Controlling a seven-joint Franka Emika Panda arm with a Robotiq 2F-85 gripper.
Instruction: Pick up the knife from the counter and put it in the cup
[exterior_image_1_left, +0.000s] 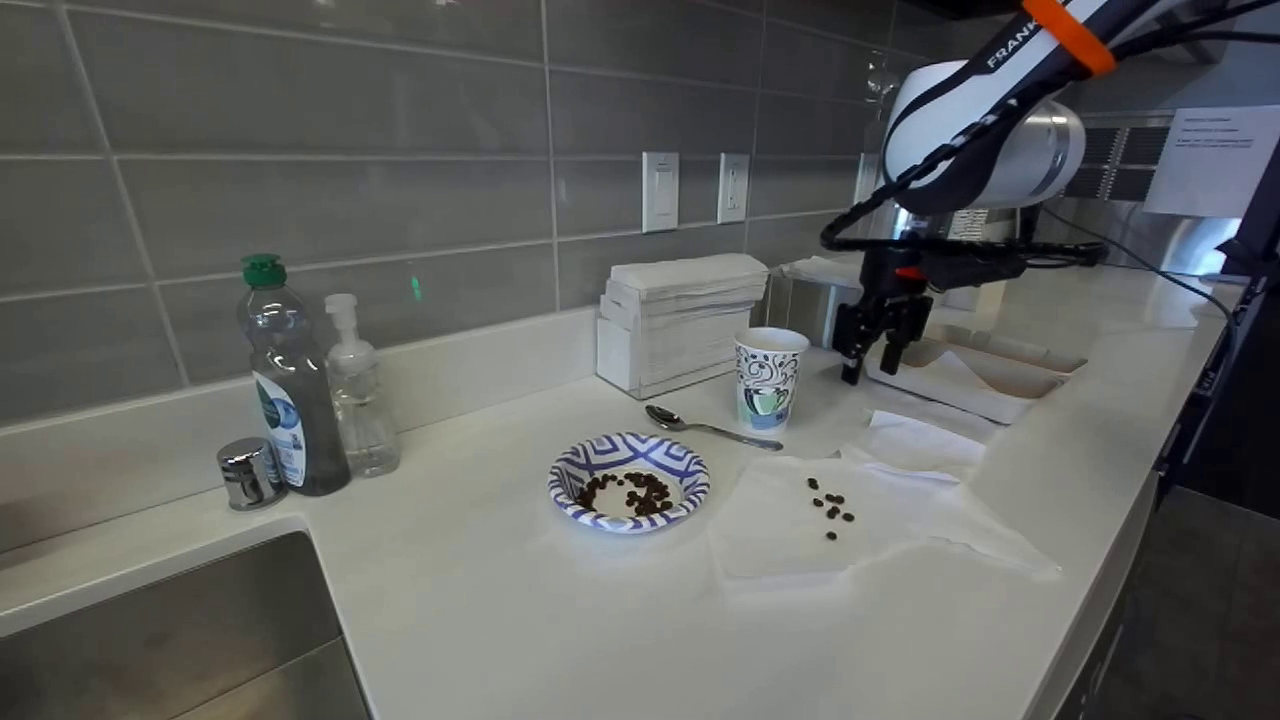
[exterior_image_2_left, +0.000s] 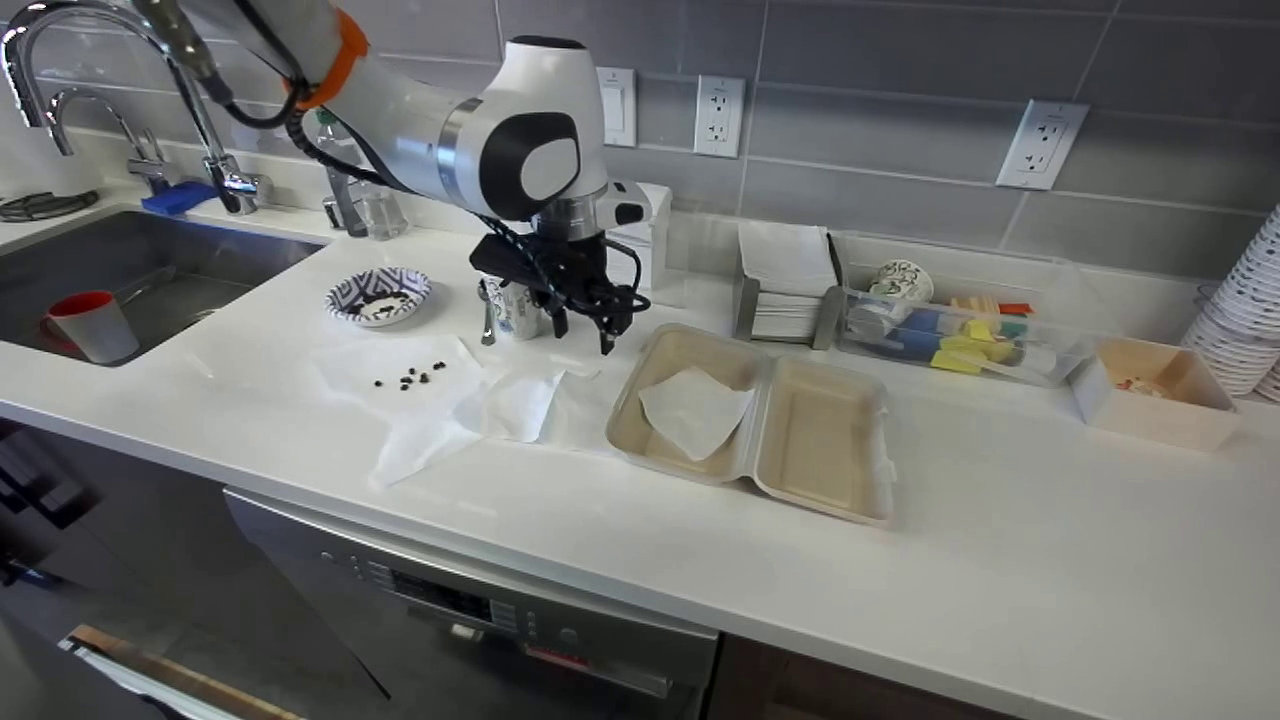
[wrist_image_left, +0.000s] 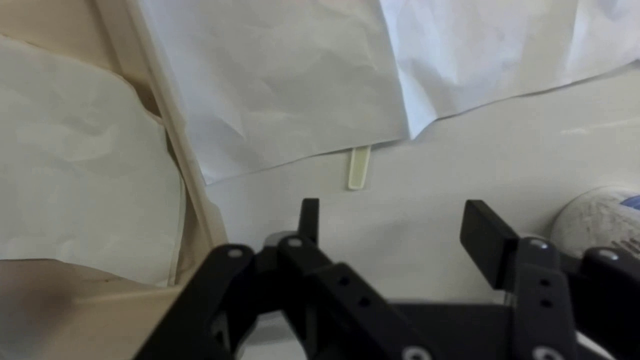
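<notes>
Honestly, the gripper (wrist_image_left: 392, 225), jaws apart and empty, could drag the paper (wrist_image_left: 300, 85) along, since what's probably the knife (wrist_image_left: 359, 170) seems mostly hidden beneath it, one pale end poking onto the counter (wrist_image_left: 500, 155).

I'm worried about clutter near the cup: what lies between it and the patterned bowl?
A metal spoon lies on the counter between the patterned bowl and the cup, as both exterior views show.

My hand (wrist_image_left: 392, 227) is matt, and beneath it the counter (wrist_image_left: 417, 182) is smooth and glossy. Ahead of my fingertips lie a smooth, plastic-looking handle (wrist_image_left: 358, 170) and creased matt paper (wrist_image_left: 300, 95); beside my hand, a matt moulded-fibre container (exterior_image_2_left: 825, 430) and the paper cup (exterior_image_1_left: 768, 378).
</notes>
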